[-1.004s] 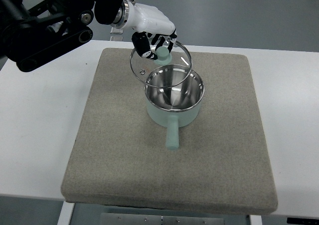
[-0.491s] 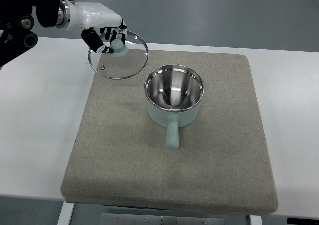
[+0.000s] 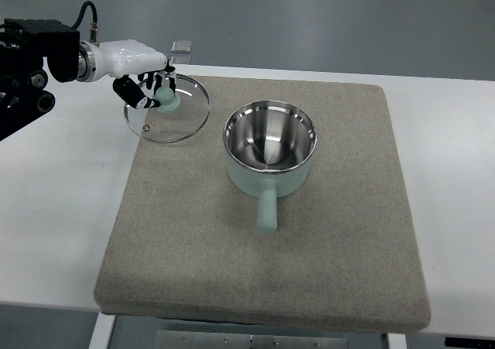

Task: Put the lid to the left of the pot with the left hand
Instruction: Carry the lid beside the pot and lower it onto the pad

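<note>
While left hand (image 3: 143,74) grips lid (image 3: 167,109) | pot (image 3: 270,149) uncovered, empty

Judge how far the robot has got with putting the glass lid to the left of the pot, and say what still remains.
Done: the pot stands uncovered on the grey mat, and the lid is already to its left, clear of the rim. In hand: the left hand grips the lid's green knob. Left: resting it on the mat, if it isn't already, and letting go.
</note>
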Tool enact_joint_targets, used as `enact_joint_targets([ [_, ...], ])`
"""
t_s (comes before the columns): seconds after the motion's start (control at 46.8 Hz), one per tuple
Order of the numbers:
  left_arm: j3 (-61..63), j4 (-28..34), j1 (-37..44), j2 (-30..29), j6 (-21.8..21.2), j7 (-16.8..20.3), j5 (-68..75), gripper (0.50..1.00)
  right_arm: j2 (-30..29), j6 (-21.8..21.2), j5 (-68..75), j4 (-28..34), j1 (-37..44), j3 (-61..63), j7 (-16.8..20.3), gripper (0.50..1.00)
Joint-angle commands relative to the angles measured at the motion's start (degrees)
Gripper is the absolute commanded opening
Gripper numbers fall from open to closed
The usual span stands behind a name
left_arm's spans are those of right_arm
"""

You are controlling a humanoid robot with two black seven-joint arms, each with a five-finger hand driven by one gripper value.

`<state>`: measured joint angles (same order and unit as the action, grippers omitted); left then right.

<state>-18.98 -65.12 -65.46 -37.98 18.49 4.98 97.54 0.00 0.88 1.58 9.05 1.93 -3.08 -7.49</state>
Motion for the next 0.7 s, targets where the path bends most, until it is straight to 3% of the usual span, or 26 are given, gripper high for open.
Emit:
enact_joint_targets([
  [0.0, 0.0, 0.95, 0.77, 0.62, -0.03, 0.03, 0.02, 0.5, 0.0, 0.0, 0.0, 0.0, 0.01, 0.0, 0.02, 0.924],
  [0.299, 0.0, 4.38, 3.41, 4.75, -0.47, -0.06, 0.28, 0.5, 0.0, 0.0, 0.0, 0.0, 0.01, 0.0, 0.02, 0.924],
  [0.641, 0.09, 6.49, 4.64, 7.13, -3.81, -0.15, 0.37, 0.5, 0.0, 0.0, 0.0, 0.0, 0.01, 0.0, -0.07, 0.924],
  [0.662, 0.09, 6.49, 4.64, 7.21, -3.81, -0.15, 0.37, 0.529, 0.0, 0.0, 0.0, 0.0, 0.01, 0.0, 0.02, 0.924],
  [0.683, 0.09, 6.49, 4.64, 7.13, -3.81, -0.15, 0.28, 0.591, 0.0, 0.0, 0.0, 0.0, 0.01, 0.0, 0.02, 0.924],
])
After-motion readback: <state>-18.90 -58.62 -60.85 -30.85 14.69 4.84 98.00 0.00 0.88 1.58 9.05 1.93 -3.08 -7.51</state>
